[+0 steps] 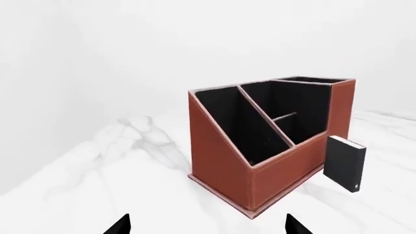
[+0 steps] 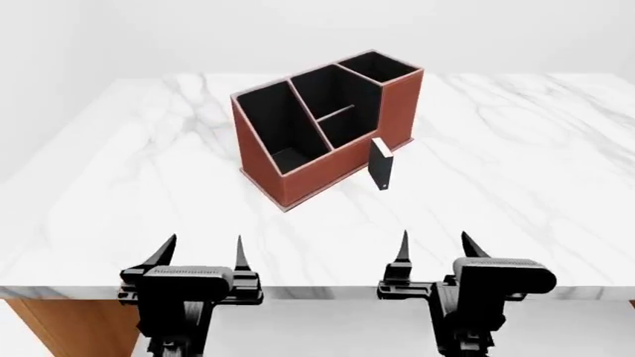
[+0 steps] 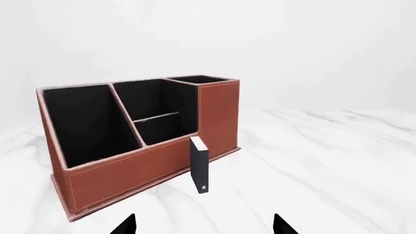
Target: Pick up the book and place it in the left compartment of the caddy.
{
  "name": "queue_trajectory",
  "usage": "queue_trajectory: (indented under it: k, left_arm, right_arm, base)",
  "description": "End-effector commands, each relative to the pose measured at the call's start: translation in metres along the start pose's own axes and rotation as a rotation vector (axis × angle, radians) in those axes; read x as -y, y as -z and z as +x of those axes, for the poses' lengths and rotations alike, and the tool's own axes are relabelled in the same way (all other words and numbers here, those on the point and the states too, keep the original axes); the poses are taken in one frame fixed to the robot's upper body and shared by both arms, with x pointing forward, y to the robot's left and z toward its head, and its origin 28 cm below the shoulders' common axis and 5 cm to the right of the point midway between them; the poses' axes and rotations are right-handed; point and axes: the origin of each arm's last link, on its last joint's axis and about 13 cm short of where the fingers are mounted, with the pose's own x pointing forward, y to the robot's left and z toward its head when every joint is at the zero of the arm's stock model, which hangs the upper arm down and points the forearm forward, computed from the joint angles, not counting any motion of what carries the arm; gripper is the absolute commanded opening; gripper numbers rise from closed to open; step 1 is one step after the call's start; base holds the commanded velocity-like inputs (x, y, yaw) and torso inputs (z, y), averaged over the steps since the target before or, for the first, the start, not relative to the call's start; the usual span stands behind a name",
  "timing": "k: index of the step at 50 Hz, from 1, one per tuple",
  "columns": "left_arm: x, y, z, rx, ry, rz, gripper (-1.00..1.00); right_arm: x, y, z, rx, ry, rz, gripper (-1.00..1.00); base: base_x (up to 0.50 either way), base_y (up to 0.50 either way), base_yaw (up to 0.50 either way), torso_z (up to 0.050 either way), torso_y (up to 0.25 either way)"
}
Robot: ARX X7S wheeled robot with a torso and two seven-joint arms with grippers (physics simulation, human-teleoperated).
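On white marble table (image 2: pixel 536 178), reddish-brown stepped caddy (image 2: pixel 328 160) with black interior sits angled. Small thin black book (image 2: pixel 381 164) stands upright just beside caddy's front wall (touching or not, we cannot tell). Wide slanted-rim left compartment (image 2: pixel 273 123) holds nothing we see. Our left gripper (image 2: pixel 204 256) and right gripper (image 2: pixel 435 249) hover at near edge, fingers apart, well short of book.

White marble desk (image 2: pixel 536 171), grey veining across top; wooden brown side panel (image 2: pixel 59 323) below front edge; plain white backdrop.
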Motion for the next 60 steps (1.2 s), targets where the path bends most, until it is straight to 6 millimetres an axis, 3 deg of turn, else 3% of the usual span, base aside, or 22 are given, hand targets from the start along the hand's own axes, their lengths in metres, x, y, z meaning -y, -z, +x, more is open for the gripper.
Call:
queue_trajectory:
  k: [1,11,52,60]
  left_arm:
    - [-0.007,-0.081,0.002,0.163,-0.021,0.048,1.00]
    - [-0.009,-0.077,-0.001,0.172,-0.031,0.031,1.00]
    - [-0.013,-0.069,0.000,0.161,-0.057,0.038,1.00]
    - [-0.012,-0.069,0.000,0.162,-0.057,0.038,1.00]
  right_arm:
    - [0.004,-0.089,0.001,0.151,0.038,-0.008,1.00]
    - [0.004,-0.087,-0.003,0.143,-0.001,0.031,1.00]
    - [0.004,-0.076,0.001,0.103,0.003,0.042,1.00]
    - [0.005,-0.074,0.002,0.082,-0.001,0.029,1.00]
  base:
    - [0.00,0.00,0.00,0.000,0.000]
    - [0.02,0.00,0.00,0.000,0.000]
    - [0.50,0.00,0.00,0.000,0.000]
    - [0.00,0.00,0.00,0.000,0.002]
